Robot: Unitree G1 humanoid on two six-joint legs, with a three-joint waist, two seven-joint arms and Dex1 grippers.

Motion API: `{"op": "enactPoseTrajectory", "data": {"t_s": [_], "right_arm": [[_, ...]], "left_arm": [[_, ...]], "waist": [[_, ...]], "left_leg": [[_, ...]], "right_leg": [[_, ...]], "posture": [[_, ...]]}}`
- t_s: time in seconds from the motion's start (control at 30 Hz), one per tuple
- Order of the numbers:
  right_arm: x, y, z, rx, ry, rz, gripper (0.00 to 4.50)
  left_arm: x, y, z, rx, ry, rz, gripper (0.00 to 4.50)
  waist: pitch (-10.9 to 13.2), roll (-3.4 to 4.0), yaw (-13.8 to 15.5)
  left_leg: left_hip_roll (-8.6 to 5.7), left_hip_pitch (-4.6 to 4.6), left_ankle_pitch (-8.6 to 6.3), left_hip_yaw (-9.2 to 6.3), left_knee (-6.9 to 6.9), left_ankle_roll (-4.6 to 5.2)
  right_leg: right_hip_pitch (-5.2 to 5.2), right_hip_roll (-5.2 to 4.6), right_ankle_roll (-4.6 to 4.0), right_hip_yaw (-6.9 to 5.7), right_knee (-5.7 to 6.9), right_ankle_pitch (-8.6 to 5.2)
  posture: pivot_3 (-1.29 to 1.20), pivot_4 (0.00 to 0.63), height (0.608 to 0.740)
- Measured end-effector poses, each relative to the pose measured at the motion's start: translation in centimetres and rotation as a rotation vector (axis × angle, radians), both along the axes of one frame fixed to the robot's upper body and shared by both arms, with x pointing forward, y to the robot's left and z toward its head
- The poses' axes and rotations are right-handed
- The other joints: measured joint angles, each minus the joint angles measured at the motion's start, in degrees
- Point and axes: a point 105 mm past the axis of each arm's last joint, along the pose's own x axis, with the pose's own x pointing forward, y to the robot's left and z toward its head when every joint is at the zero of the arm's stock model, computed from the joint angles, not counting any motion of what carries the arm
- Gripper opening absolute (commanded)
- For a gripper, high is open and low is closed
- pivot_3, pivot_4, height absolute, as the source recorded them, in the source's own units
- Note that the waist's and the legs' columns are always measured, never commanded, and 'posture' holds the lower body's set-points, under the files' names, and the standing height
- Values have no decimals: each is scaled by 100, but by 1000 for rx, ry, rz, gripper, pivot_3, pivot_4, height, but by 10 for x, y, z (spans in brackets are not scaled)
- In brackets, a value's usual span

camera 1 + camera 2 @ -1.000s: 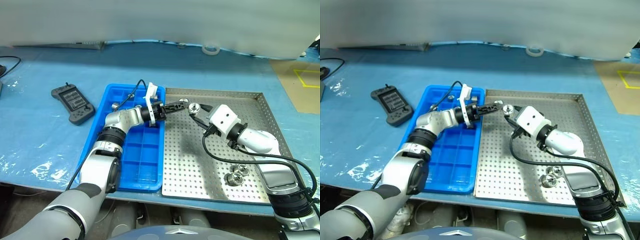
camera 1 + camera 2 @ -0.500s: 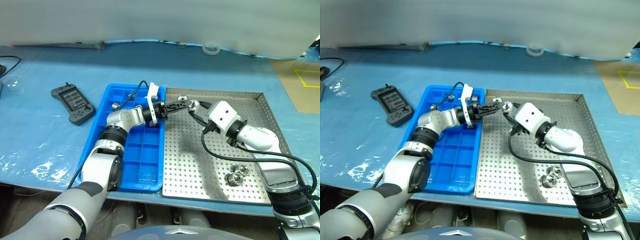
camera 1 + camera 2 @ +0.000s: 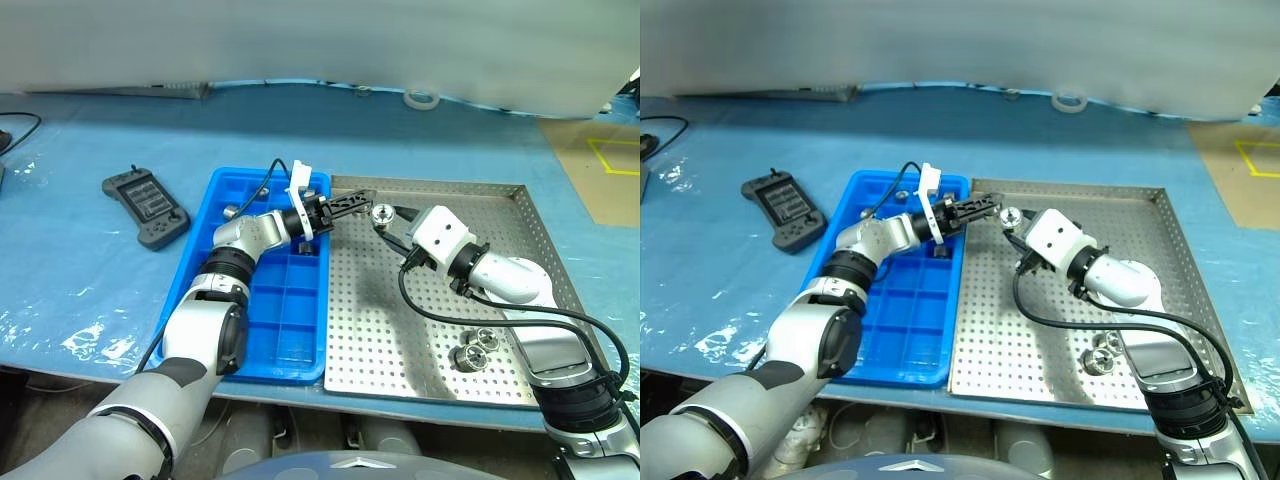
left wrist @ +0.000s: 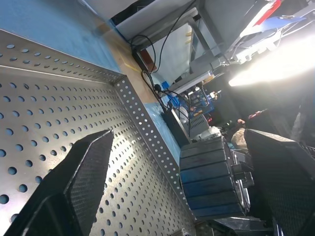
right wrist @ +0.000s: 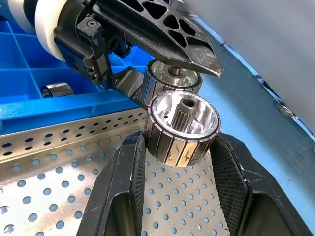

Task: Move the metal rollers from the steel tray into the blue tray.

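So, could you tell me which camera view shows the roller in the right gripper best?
The right wrist view: the roller sits close up between the right gripper fingers, ribs and bore visible. Both eye views show it small and distant.

Second metal roller (image 5: 173, 78) sits mostly hidden behind the held roller (image 5: 183, 129) and under the left gripper's finger (image 5: 167, 35). Roller in the blue tray (image 5: 29, 59): half cut off by the compartment wall. Far corner of the steel tray (image 3: 345, 188) hidden by the held roller in the right wrist view.
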Motion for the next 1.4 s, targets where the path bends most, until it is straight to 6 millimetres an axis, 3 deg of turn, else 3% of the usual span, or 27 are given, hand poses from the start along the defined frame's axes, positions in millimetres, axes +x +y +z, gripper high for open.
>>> {"op": "enactPoseTrajectory", "data": {"t_s": [0.2, 0.63, 0.8, 1.4], "right_arm": [[1, -1, -2, -6, 3, -7, 1694], [1, -1, -3, -3, 8, -9, 1694], [7, 8, 2, 160, 102, -17, 1694], [10, 10, 4, 163, 111, -33, 1610]], "left_arm": [[-7, -5, -2, 5, -18, -44, 2259], [-1, -1, -3, 6, 3, 3, 2259], [2, 2, 3, -6, -9, 20, 2259], [5, 4, 4, -3, -16, 44, 2209]], "waist": [[0, -1, -4], [1, -1, -2], [1, -1, -28], [1, -1, -12]], "left_leg": [[0, -5, -3, 2, 1, 6], [0, -5, -3, 3, 1, 6], [0, -5, -3, 3, 1, 5], [0, -6, -4, 5, 1, 8]], "right_leg": [[-7, -2, 0, 0, 1, 0], [-7, -2, 0, 0, 1, 0], [-7, -2, 0, 0, 4, 0], [-9, -3, 0, 0, 3, 0]], "posture": [[-379, 150, 740], [-375, 150, 740], [-375, 150, 740], [-370, 150, 740]]}}
